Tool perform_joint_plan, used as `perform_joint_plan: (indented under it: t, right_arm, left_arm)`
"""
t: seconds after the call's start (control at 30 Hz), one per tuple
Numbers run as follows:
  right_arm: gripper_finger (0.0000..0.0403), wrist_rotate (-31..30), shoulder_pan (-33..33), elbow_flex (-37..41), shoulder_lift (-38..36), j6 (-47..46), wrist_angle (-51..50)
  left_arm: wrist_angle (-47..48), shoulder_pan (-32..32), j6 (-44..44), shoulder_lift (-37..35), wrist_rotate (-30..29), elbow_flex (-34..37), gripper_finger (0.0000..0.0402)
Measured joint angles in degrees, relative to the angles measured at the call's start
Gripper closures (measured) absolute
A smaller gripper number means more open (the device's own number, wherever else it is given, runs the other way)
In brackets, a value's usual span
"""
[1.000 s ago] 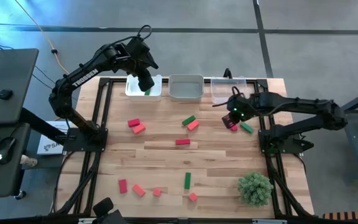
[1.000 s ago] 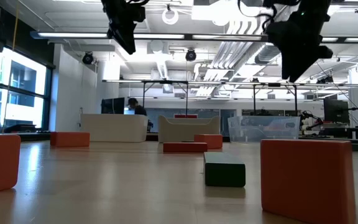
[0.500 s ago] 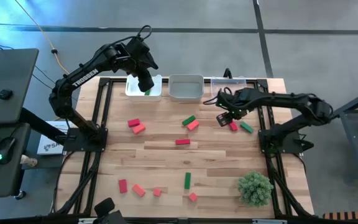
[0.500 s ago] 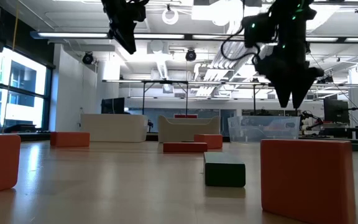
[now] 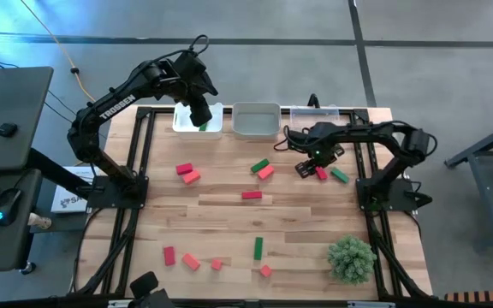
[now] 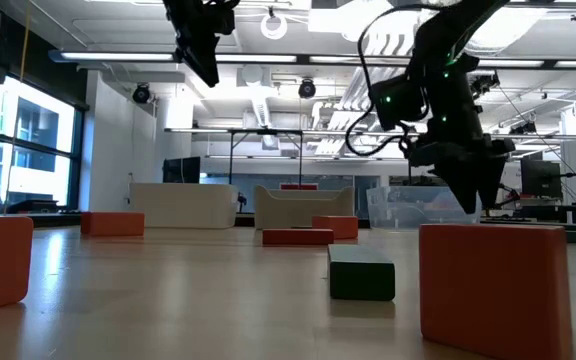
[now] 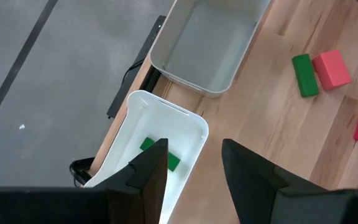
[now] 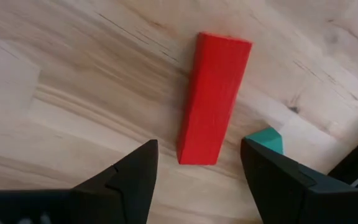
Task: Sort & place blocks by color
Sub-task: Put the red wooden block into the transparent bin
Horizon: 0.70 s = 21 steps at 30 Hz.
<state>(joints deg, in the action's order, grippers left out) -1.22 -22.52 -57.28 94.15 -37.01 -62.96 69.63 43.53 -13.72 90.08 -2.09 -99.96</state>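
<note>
My right gripper (image 5: 309,165) hangs open, pointing down over a red bar block (image 8: 215,115) that lies flat on the wood. Its fingers stand either side of the bar's near end, and I see no touch. A green block (image 5: 340,176) lies just beside the bar. My left gripper (image 5: 199,114) waits open and high above the white tray (image 7: 182,127), which holds a green block (image 7: 160,154). More red, salmon and green blocks lie scattered on the table, among them a green (image 5: 259,165) and salmon (image 5: 266,172) pair.
A grey tray (image 5: 256,121) and a clear tray (image 5: 315,121) stand next to the white one along the far edge. A bushy green plant ball (image 5: 351,258) sits at the near right. Several blocks lie near the front edge, such as a green bar (image 5: 258,248).
My right gripper has come down toward the red bar and shifted a little toward the table's left, tipping from a slant until it points straight down. The blocks have stayed where they were.
</note>
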Motion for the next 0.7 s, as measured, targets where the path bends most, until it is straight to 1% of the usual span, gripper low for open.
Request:
perform_joint_plan:
  t: [0.27, 0.47, 0.7]
  right_arm:
    - [0.0182, -0.02, -0.38, 0.02, 3.29, 2.37, 0.90]
    - [0.0182, 0.03, -2.45, 0.02, 5.16, 4.14, 1.35]
    - [0.0182, 2.50, -5.03, 0.02, 5.72, 7.54, 2.62]
  left_arm:
    - [0.00, 0.00, 0.00, 0.00, 0.00, 0.00, 0.0259]
    - [0.00, 0.00, 0.00, 0.00, 0.00, 0.00, 0.0259]
    - [0.00, 0.00, 0.02, 0.00, 0.00, 0.00, 0.0259]
